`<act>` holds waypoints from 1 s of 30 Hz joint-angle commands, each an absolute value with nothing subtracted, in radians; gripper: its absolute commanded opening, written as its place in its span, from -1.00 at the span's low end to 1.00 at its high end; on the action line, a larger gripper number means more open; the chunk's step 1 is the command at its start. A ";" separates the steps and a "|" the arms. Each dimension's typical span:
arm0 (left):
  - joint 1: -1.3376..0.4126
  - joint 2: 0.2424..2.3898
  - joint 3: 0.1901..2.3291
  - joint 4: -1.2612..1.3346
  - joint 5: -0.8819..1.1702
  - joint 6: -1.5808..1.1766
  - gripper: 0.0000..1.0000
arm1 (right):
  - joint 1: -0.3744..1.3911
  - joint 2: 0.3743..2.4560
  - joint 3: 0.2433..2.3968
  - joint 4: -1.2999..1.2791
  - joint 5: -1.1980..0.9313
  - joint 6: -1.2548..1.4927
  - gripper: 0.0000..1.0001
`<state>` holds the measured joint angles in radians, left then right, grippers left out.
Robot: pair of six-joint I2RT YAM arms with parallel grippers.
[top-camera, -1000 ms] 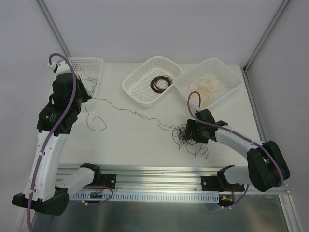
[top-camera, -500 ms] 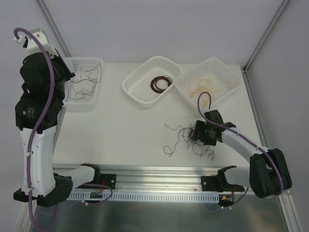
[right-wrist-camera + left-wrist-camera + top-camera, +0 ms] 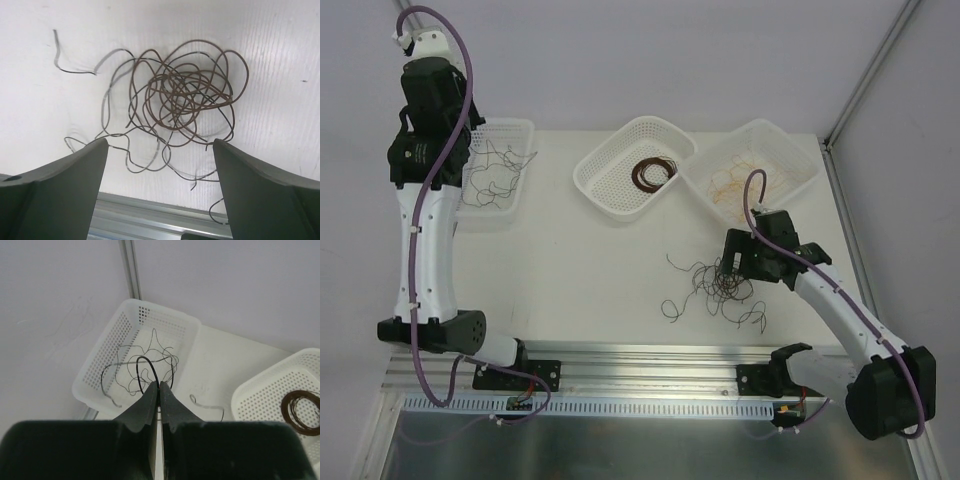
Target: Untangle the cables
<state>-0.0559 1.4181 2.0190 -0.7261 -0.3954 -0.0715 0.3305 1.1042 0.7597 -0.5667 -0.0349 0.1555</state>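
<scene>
right gripper (image 3: 160,144): my fingers stand wide apart, holding nothing, poised over the tangle of cables (image 3: 182,95) on the table (image 3: 280,45). the clump lies straight beneath me, its dense brown knot just ahead of the gap between my fingers. it is roundish, with no clear long axis, and thin loose ends trail off to one side. left gripper (image 3: 159,390): my fingers are pressed together, clamped on a black cable (image 3: 145,362) whose loop shows at my fingertips, above the left basket (image 3: 100,375), well apart from the clump. i judge the right arm far the nearer for the next pick.
</scene>
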 commanded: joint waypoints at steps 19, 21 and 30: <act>0.225 1.924 2.161 -0.471 -0.245 0.003 -0.02 | 0.325 0.968 0.862 -0.732 -0.008 0.081 0.83; 0.225 1.928 2.145 -0.471 -0.245 0.002 0.41 | 0.325 0.971 0.865 -0.735 -0.006 0.080 0.83; 0.224 1.780 1.918 -0.471 -0.088 -0.190 0.95 | 0.324 0.994 0.868 -0.727 0.029 0.063 0.83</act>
<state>0.2237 1.8999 1.9785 -0.4911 -0.2047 -0.0830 0.3305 0.9913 0.8303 -0.7158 -0.0120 0.0864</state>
